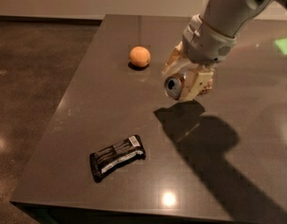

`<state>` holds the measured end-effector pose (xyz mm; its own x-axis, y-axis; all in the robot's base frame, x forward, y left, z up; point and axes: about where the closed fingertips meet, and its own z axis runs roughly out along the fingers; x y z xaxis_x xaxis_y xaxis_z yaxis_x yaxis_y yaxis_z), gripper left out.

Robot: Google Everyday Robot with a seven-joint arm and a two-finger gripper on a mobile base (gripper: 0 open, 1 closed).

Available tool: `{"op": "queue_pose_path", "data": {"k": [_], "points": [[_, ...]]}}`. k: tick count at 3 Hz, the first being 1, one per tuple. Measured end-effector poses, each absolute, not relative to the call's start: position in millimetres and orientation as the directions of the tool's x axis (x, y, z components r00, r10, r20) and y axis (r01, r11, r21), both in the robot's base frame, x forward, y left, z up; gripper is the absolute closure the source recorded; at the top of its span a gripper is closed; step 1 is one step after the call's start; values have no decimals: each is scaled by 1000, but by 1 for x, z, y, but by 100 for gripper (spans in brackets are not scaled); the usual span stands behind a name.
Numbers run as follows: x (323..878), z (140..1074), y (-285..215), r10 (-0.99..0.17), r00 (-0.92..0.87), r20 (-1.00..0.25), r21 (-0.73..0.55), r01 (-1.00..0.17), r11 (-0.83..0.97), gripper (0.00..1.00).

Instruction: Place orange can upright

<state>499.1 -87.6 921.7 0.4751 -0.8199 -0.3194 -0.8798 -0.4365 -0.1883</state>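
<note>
The orange can [175,86] is held on its side in my gripper [184,80], its silver rimmed end facing the camera. It hangs clear above the dark table [110,115], with its shadow below on the table top. My gripper is shut on the can, one cream finger [172,59] above left and one [198,84] at the right. The white arm comes down from the upper right.
A round orange fruit [139,56] lies on the table left of the gripper. A flat black snack wrapper [117,157] lies near the front left. The table's left and front edges drop to a dark floor.
</note>
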Motion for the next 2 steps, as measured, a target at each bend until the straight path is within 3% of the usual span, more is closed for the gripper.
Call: {"op": "queue_pose_path", "data": {"k": [2], "points": [[508,952,-80,-778,244,-579,-112,-969,-221,100]]}}
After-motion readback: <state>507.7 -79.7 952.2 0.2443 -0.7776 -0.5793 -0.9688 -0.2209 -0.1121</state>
